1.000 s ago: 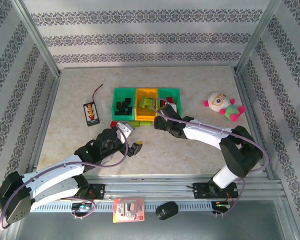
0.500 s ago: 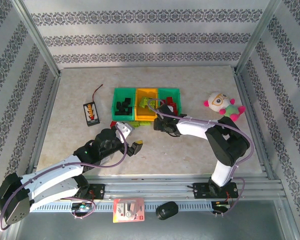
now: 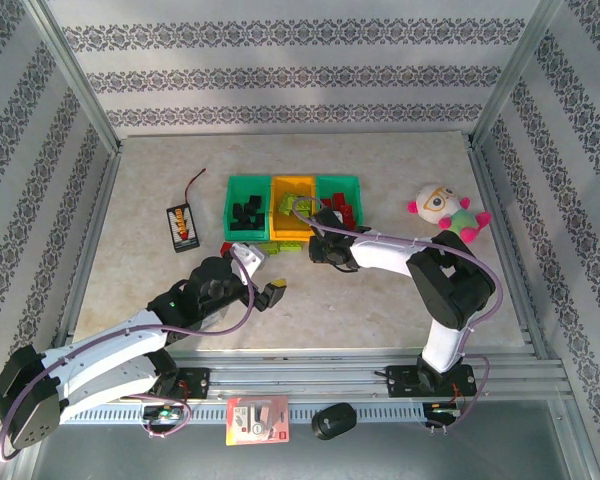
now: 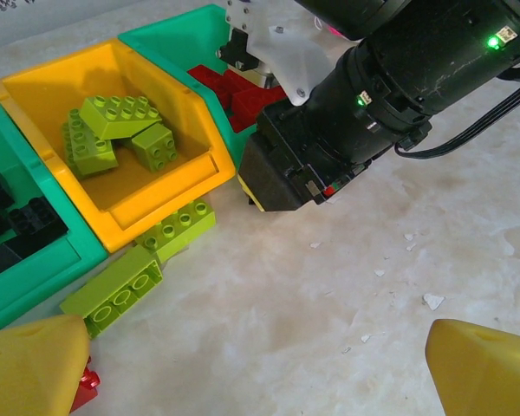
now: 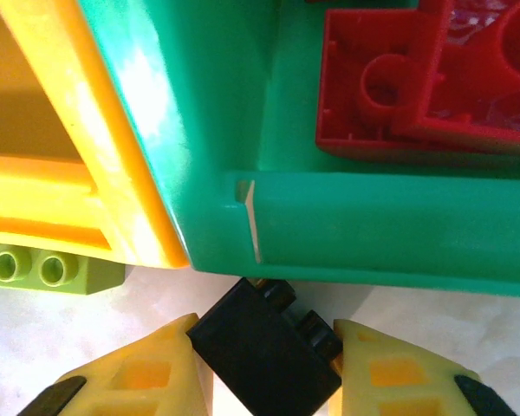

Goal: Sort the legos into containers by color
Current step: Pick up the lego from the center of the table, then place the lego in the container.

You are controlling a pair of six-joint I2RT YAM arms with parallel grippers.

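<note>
Just in front of the teal bin (image 5: 373, 225) holding red bricks (image 5: 399, 78), the right hand (image 5: 264, 373) is clenched on a black lego brick (image 5: 256, 338). The brick sits slantwise between the fingers, its long axis diagonal to the bin's front wall and its studs facing that wall. The left hand (image 4: 260, 364) hovers spread wide and holding nothing, near two lime bricks (image 4: 113, 290) on the worktop (image 4: 329, 295).

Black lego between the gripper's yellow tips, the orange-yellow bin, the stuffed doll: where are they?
black lego (image 5: 264, 347), right wrist view, its top face.
orange-yellow bin (image 4: 191, 130), left wrist view, its inner side wall.
stuffed doll (image 3: 437, 203), top external view, its face.
</note>
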